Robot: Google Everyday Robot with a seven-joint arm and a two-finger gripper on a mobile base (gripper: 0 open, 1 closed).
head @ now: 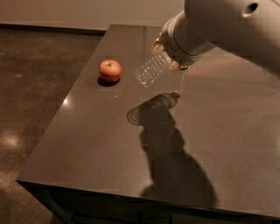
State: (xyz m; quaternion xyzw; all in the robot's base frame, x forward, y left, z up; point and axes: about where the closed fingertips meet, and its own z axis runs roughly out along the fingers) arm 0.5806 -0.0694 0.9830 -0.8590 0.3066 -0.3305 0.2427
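Observation:
A clear plastic bottle (151, 70) hangs tilted in the air above the dark table (87, 144), its base pointing down and left. My gripper (167, 54) is shut on the bottle's upper end, with yellowish fingertips (176, 66) showing on either side. The pale arm comes in from the upper right and hides the bottle's neck. A red apple (110, 70) rests on the table to the left of the bottle, apart from it. The bottle's shadow falls on the tabletop below it.
The table's left edge (65, 98) and front edge (131, 197) drop to a brown floor (30, 78). A pale wall (87, 13) runs along the back.

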